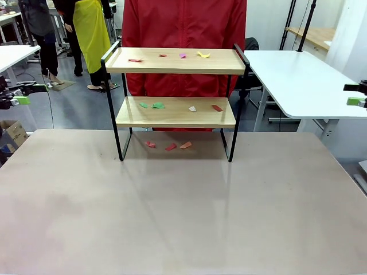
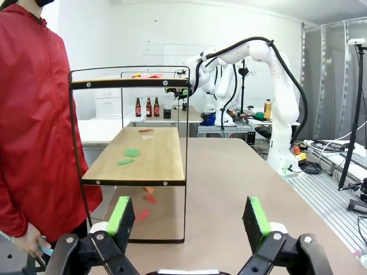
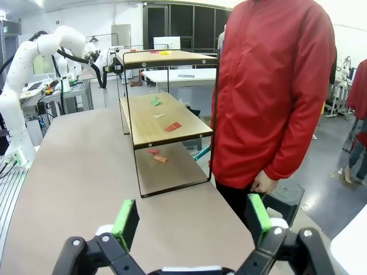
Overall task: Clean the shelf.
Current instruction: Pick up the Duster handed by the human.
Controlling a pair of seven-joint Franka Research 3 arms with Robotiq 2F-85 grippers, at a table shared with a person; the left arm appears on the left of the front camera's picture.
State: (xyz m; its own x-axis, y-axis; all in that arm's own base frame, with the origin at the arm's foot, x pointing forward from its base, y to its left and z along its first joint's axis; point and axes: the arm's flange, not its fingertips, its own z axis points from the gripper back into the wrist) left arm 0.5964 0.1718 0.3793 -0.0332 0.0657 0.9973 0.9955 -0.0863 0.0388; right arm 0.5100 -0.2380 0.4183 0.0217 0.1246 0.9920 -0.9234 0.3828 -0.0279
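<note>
The shelf (image 1: 175, 119) stands at the table's far middle, two light wooden boards in a thin black frame. Several coloured paper scraps lie on its top board (image 1: 182, 55) and its lower board (image 1: 158, 105), and three more scraps (image 1: 171, 147) rest on the table beneath it. My left gripper (image 1: 26, 93) hangs open off the table's left side, well away from the shelf. Off the right side my right gripper (image 1: 356, 94) is open too. The left wrist view has its gripper (image 2: 188, 216) empty, facing the shelf (image 2: 137, 163) end-on. So does the right wrist gripper (image 3: 192, 220), facing the shelf (image 3: 166, 123).
A person in a red jacket (image 1: 183, 26) stands right behind the shelf, one hand (image 3: 264, 183) hanging low. The brown table (image 1: 183, 217) is bare in front of the shelf. A white table (image 1: 304, 80) stands at the back right.
</note>
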